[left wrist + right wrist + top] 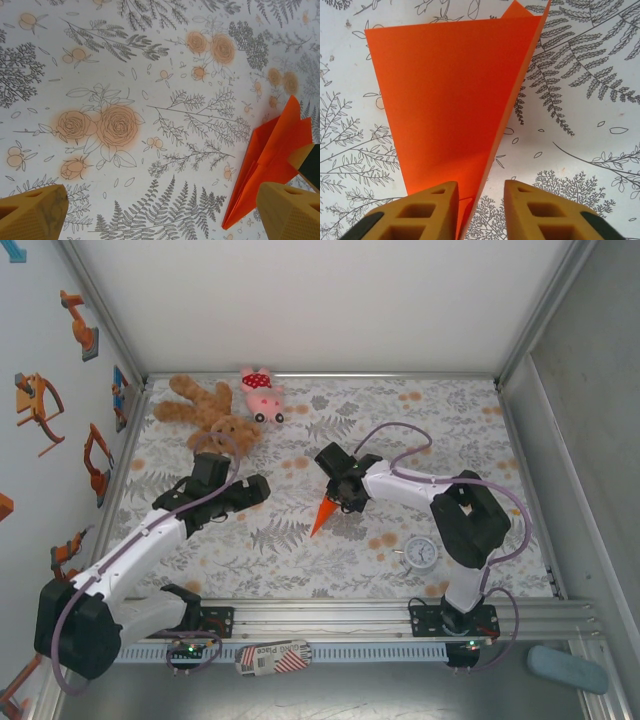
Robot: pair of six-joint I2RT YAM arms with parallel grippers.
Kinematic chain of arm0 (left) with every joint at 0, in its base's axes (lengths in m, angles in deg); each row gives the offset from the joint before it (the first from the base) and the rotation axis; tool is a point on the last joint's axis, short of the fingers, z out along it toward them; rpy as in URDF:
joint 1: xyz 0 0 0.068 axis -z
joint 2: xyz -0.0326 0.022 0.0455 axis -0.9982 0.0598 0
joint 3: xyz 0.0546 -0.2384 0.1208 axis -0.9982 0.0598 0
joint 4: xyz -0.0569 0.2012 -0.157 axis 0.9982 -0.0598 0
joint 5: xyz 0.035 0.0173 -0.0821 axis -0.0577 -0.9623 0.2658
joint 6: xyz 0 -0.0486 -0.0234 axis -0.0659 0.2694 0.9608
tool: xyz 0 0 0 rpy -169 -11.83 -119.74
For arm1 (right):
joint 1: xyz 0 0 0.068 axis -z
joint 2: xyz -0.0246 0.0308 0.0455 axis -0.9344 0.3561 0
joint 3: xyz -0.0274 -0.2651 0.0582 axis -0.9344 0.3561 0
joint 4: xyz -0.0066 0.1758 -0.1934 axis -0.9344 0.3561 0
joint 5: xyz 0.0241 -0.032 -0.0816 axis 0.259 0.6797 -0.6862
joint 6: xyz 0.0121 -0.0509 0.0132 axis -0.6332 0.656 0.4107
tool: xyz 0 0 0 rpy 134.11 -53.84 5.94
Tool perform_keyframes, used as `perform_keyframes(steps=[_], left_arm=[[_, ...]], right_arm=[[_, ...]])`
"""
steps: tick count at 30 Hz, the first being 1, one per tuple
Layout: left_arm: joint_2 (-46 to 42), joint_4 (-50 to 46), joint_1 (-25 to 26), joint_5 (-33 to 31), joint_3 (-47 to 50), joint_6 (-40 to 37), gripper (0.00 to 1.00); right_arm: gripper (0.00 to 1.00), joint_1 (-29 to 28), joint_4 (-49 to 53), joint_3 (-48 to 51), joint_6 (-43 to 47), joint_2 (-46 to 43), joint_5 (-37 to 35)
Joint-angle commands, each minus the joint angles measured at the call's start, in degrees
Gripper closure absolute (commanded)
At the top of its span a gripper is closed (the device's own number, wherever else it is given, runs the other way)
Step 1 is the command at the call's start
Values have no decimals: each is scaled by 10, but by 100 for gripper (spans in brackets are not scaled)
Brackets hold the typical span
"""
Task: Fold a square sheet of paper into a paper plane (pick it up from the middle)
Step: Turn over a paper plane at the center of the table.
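We see a flower-and-fern printed cloth (420,430) covering the table. At its far left edge lie 1 brown bear (205,410) and, just beside it, 1 pink pig (262,393). A white clock (421,553) sits near the front right. Orange stickers (38,405) dot the left wall.

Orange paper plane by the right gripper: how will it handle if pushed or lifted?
Probably very light: thin folded paper, so a nudge likely slides the paper plane across the flat tablecloth. Likely floppy away from its creases. Layers gape at the wide end, so a hard pinch may crush them.
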Motion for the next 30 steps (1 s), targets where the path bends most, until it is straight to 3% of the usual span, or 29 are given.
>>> perform_keyframes(steps=[1,7,13,21,30], left_arm=[[10,-6,-5,22,-12,-8,4],[24,-2,-13,22,-13,2,4],[45,26,-76,94,-4,41,3],[60,63,-148,119,2,73,2],[70,109,-155,117,28,73,2]], right_arm=[[77,-4,7,-2,-29,-9,-30],[97,-3,-27,4,-21,-17,-40],[100,-4,-56,-18,48,-44,-36],[100,-3,-184,-62,221,-32,129],[100,20,-372,-4,206,41,286]])
